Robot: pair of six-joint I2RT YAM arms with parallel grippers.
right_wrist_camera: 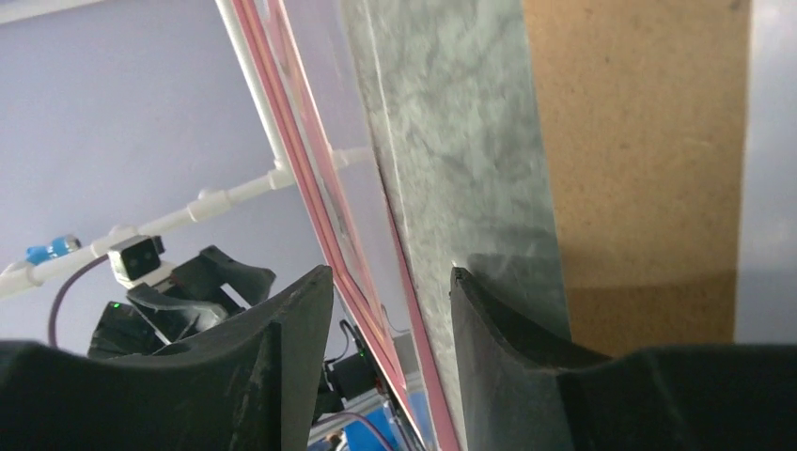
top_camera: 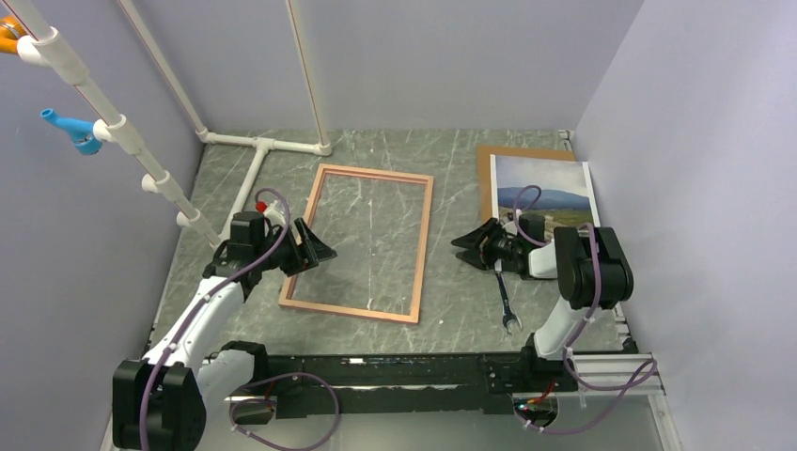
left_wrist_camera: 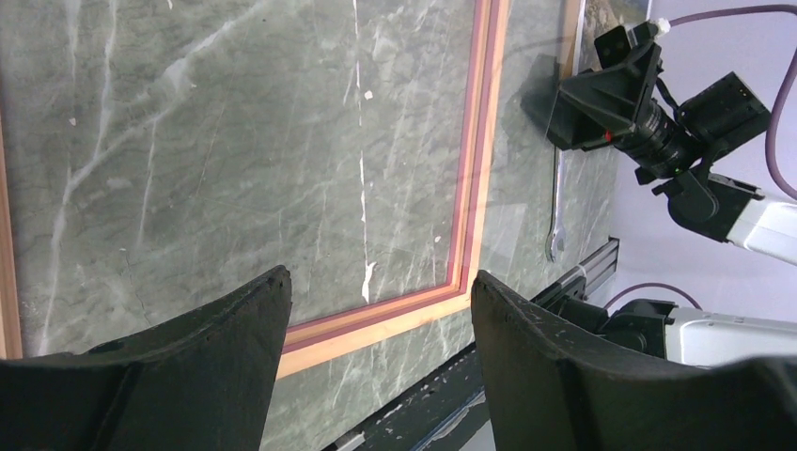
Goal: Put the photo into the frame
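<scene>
The frame point(top_camera: 425, 246) lay flat in the middle of the worktop point(top_camera: 459, 188). To the frame's right and farther back, the photo point(top_camera: 545, 193) rested face up on a brown backing board point(top_camera: 484, 183), apart from the frame. The left tool point(top_camera: 322, 246) hung over the frame's left rail, jaws wide and empty. The right tool point(top_camera: 461, 250) hovered just right of the frame, jaws parted around nothing. A wrench point(top_camera: 506, 303) lay right of the frame, near that tool. White piping point(top_camera: 252, 178) stood left of the frame.
</scene>
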